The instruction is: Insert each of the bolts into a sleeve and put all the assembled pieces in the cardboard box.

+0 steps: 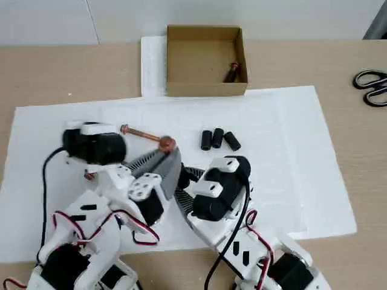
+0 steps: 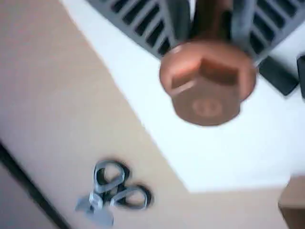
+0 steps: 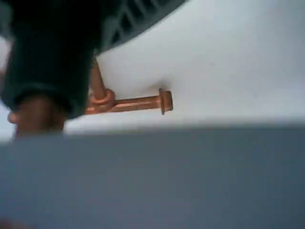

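The left gripper [image 1: 164, 150] has its fingers clamped on a copper hex-head bolt [image 2: 207, 83]. Three black cylindrical sleeves [image 1: 217, 139] lie just right of it. The right gripper [image 1: 183, 184] grips another black sleeve.

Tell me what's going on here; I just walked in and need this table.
The left gripper holds a copper bolt above the paper. Three sleeves lie loose nearby. What looks like one assembled piece is already in the box. More bolts lie on the paper.
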Motion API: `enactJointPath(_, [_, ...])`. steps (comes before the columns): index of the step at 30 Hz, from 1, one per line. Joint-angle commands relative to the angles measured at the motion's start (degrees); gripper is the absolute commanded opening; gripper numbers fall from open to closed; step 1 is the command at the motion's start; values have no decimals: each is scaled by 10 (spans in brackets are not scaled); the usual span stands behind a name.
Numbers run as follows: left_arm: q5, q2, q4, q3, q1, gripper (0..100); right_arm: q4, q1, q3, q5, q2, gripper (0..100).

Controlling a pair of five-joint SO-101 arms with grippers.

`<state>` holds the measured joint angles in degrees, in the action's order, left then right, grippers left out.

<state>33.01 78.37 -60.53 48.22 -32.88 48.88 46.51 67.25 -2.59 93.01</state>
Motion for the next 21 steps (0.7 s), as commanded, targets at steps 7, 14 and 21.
enactJointPath(7, [0,0,-9,33,-30,5,-46,-4,-27,6,-6,3])
enactJointPath(14, [0,1,-8,76,-67,5,-48,-4,-27,6,-6,3])
enactJointPath(21, [-2,1,-5,83,-66,5,-47,-5,-27,6,-6,3])
